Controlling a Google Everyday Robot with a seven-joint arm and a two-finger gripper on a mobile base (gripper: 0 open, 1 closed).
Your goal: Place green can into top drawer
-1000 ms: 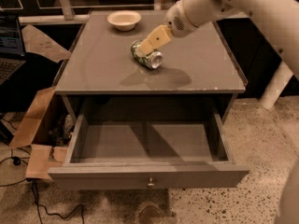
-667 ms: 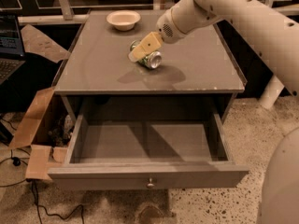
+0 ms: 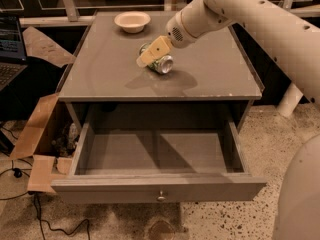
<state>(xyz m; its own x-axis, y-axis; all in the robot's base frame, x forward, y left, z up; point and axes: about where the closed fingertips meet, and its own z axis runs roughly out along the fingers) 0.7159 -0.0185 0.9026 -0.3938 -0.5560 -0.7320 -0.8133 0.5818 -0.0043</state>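
Note:
The green can (image 3: 162, 64) lies on its side on the grey cabinet top (image 3: 100, 69), a silver end facing front-right. My gripper (image 3: 153, 53) comes in from the upper right and sits right at the can's left side, partly covering it. It is open and does not hold the can. The top drawer (image 3: 100, 191) is pulled wide open below the cabinet top. It is empty inside, with its small metal knob (image 3: 161, 197) on the front panel.
A beige bowl (image 3: 132, 21) stands at the back left of the cabinet top. A torn cardboard box (image 3: 35, 134) and cables (image 3: 15, 173) lie on the floor at the left. A laptop (image 3: 10, 49) is at the far left. My white arm (image 3: 280, 39) spans the right side.
My gripper has moved left and down onto the can's left side. The can lies in the same place, and the drawer has not moved.

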